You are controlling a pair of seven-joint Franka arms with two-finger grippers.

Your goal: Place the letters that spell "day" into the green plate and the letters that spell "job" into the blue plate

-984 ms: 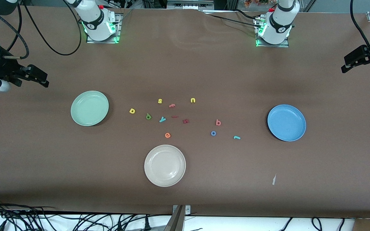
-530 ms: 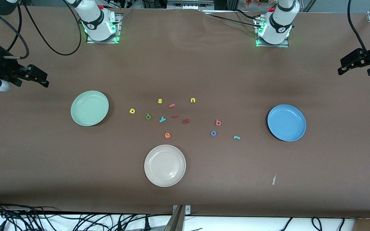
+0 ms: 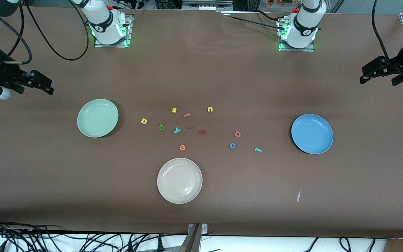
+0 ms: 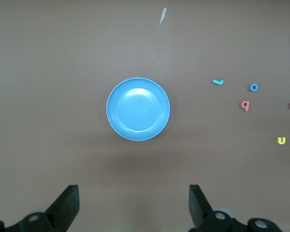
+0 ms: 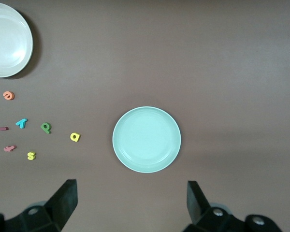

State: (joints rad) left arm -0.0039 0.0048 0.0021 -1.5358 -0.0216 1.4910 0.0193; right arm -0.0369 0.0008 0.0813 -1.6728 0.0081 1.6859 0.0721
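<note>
Brown table [image 3: 201, 210]: loose letters "s" [image 3: 174, 110], "u" [image 3: 210, 109].

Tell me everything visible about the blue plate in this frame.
The blue plate is round, shallow and bright sky-blue, with a smooth, slightly glossy surface that looks like plastic and a low raised rim. It sits flat and upright on the brown table, toward the left arm's end. Nothing lies in it and nothing touches it. The left wrist view shows it whole, with soft highlights on its base.
</note>
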